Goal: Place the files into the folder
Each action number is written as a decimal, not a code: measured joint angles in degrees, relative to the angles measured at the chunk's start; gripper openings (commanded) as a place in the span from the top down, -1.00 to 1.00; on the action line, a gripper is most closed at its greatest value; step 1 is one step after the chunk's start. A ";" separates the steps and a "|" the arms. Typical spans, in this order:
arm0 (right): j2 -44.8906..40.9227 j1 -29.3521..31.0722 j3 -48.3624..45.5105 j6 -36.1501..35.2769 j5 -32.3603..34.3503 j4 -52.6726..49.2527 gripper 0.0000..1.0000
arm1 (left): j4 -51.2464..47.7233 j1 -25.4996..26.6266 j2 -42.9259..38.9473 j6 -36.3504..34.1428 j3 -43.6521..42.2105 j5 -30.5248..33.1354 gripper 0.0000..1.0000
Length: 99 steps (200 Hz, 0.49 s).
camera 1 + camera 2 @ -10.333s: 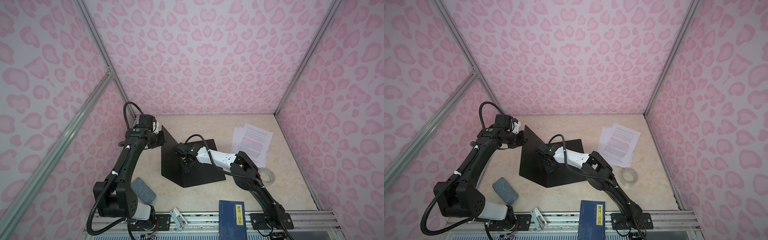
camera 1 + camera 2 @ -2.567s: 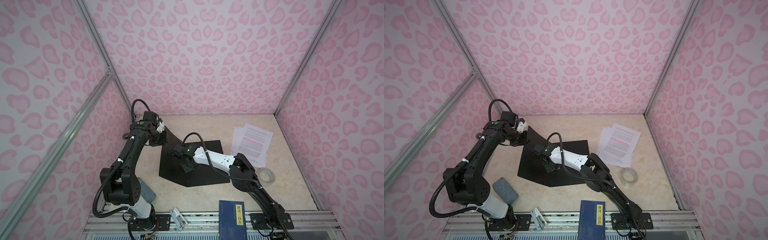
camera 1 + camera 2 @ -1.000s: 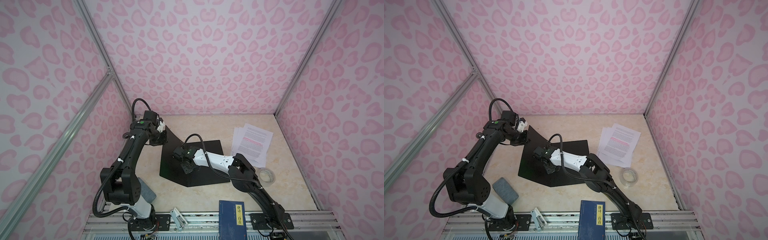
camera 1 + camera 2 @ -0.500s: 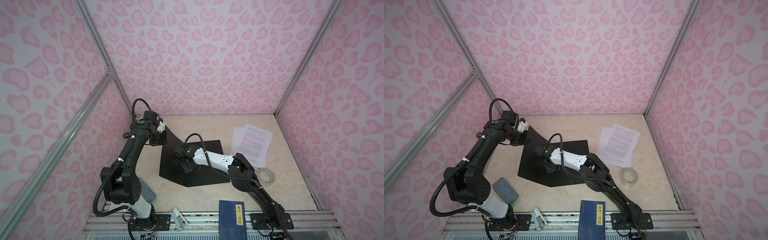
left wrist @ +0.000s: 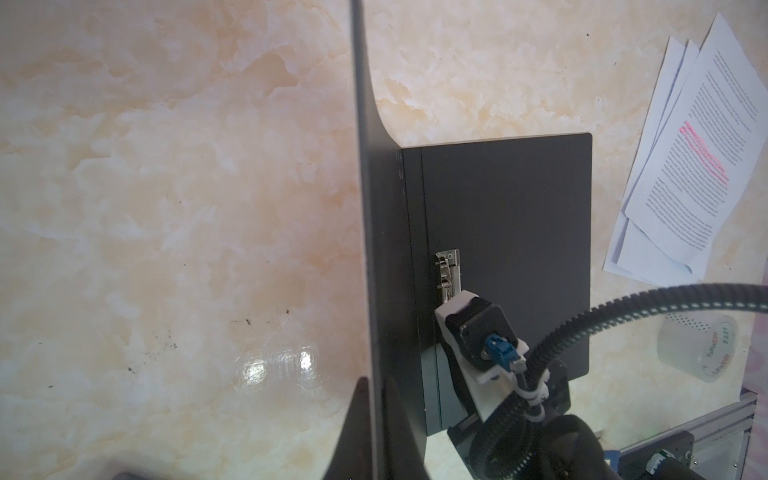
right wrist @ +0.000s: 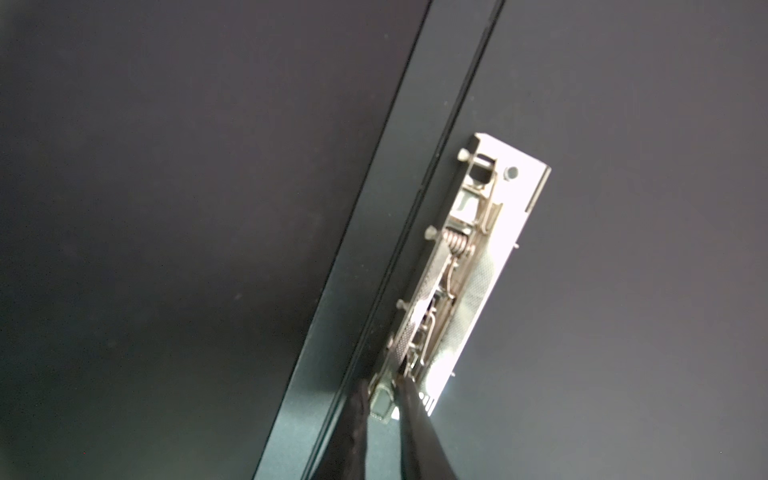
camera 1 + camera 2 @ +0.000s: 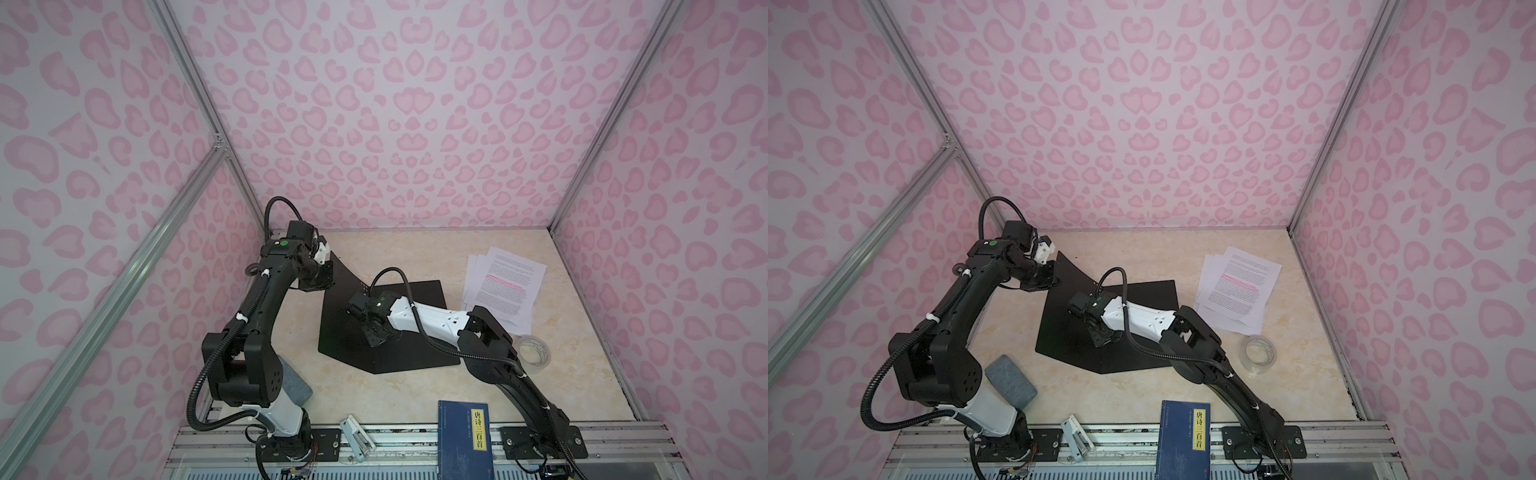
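Observation:
The folder (image 7: 419, 349) (image 7: 1133, 353) lies open at the table's middle, black inside up. Its left cover (image 5: 370, 208) stands raised, and my left gripper (image 7: 328, 270) (image 7: 1054, 266) (image 5: 376, 380) is shut on that cover's edge. My right gripper (image 7: 376, 338) (image 7: 1100, 338) (image 6: 384, 386) points down at the metal spine clip (image 6: 478, 266) (image 5: 448, 270), part open around the clip's lever tab (image 6: 382, 401). The files (image 7: 503, 282) (image 7: 1237, 286) (image 5: 698, 145), several white printed sheets with pink highlighting, lie fanned on the table right of the folder, with neither gripper near them.
A clear tape roll (image 7: 534, 357) (image 7: 1259, 351) sits in front of the sheets, near the right arm. A dark blue book (image 7: 465, 440) and a stapler (image 7: 356, 436) lie at the front rail. A grey block (image 7: 1011, 382) rests by the left arm's base.
Over the last second nothing has visibly moved. Since about ten seconds ago the left gripper has shifted slightly right and back with the raised cover; the right gripper has stayed at the clip.

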State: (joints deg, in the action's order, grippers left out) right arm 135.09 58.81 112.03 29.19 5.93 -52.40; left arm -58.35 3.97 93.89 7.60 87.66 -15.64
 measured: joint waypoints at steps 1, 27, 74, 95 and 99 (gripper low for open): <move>0.00 0.00 -0.04 0.02 0.02 0.04 0.68 | 0.00 0.02 0.00 0.00 0.00 -0.02 0.94; -0.46 -0.11 -1.16 0.70 -0.11 0.94 0.73 | -0.04 0.07 0.02 -0.04 0.11 -0.22 0.93; -1.33 -0.70 -3.69 1.68 -1.25 2.97 0.77 | -0.17 0.17 0.00 -0.52 0.31 -0.22 0.93; -1.05 -0.74 -3.78 1.90 -1.22 3.04 0.78 | -0.26 0.17 0.00 -0.94 0.31 -0.17 0.93; -1.01 -0.76 -3.76 1.90 -1.20 3.02 0.78 | -0.26 0.17 0.00 -1.01 0.31 -0.15 0.93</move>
State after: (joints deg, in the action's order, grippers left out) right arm 134.08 58.04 108.27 31.09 4.73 -49.39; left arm -58.61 4.14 93.89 6.59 87.96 -15.79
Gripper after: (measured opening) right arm 0.116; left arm 0.072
